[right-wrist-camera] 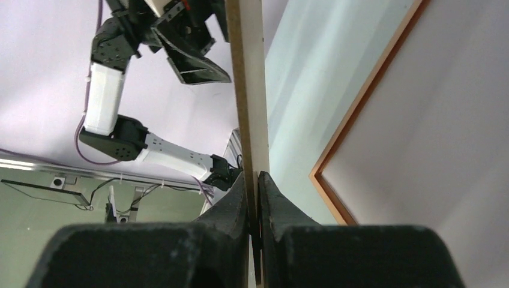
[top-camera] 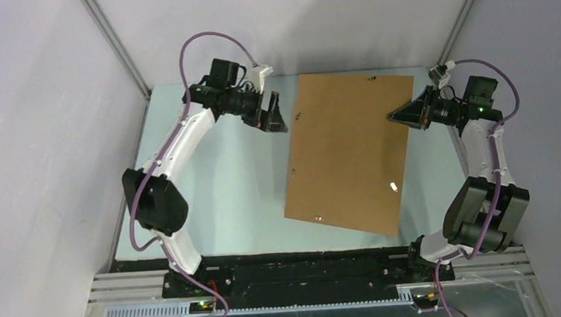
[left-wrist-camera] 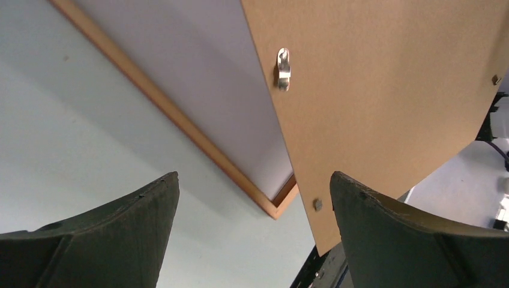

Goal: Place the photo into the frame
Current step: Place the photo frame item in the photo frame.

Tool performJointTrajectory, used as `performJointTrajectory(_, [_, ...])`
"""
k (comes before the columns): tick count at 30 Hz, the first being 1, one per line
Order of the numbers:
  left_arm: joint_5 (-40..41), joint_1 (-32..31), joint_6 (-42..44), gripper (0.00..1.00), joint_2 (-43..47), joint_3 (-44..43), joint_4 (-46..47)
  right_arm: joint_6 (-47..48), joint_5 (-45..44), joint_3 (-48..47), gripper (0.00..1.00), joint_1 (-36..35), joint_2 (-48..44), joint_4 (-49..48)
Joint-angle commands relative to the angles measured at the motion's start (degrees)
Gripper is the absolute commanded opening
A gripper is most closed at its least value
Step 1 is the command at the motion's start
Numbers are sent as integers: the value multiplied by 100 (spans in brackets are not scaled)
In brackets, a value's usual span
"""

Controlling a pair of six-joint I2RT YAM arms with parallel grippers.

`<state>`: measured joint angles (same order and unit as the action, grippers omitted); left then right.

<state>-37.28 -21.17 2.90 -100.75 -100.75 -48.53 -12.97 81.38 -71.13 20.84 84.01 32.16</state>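
The frame (left-wrist-camera: 180,120), thin orange-brown moulding, lies flat on the table. In the top view the backing board hides it. A plain pale surface (left-wrist-camera: 228,102) fills the frame (right-wrist-camera: 360,102); I cannot tell whether it is the photo's back, and no printed side shows. The brown backing board (top-camera: 348,154) hovers tilted over the frame. My right gripper (top-camera: 401,116) is shut on the board's right edge (right-wrist-camera: 246,72), with its fingertips (right-wrist-camera: 253,177) pinching it. My left gripper (top-camera: 275,118) stands open and empty beside the board's upper left edge, its jaws (left-wrist-camera: 254,180) wide apart above the frame's corner.
A metal turn clip (left-wrist-camera: 283,69) sits on the backing board (left-wrist-camera: 390,90), with more small fittings near its edges. The pale table (top-camera: 228,192) lies between grey walls. The arm bases stand on a black rail (top-camera: 307,268) at the near edge.
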Motion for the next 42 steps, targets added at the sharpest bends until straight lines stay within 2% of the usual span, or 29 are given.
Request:
performJointTrajectory(1, [-658, -210, -113, 100, -376, -366, 468, -627, 590, -287, 0, -92, -283, -410])
performJointTrajectory(9, [-1265, -477, -242, 99, -707, -227, 935, -1284, 518, -287, 0, -183, -437, -1079])
performJointTrajectory(13, [-1577, -551, -462, 93, -758, -39, 1186, -1455, 461, -291, 0, -235, -479, -1216])
performJointTrajectory(17, [-1882, -554, -578, 79, -740, 120, 1322, -1503, 401, -287, 0, -232, -502, -1305])
performJointTrajectory(19, [-2054, -555, -617, 69, -681, 210, 1364, -1513, 351, -285, 0, -218, -489, -1349])
performJointTrajectory(25, [-2335, -547, -672, 49, -472, 453, 1396, -1528, 177, -216, 0, -186, -400, -1564])
performJointTrajectory(34, [-2617, -546, -792, 27, -257, 498, 1398, -1590, -60, 84, 0, -181, -262, -2144])
performJointTrajectory(36, [-2630, -551, -814, 15, -201, 491, 1391, -1527, -111, 144, 0, -200, -208, -2173])
performJointTrajectory(37, [-2628, -548, -834, 5, -187, 488, 1391, -1495, -126, 162, 0, -210, -191, -2176])
performJointTrajectory(39, [-2616, -543, -873, 1, -156, 474, 1395, -1393, -151, 226, 0, -249, -139, -2170])
performJointTrajectory(42, [-2624, -526, -936, 0, -106, 444, 1391, -1113, -166, 314, 3, -327, -50, -2029])
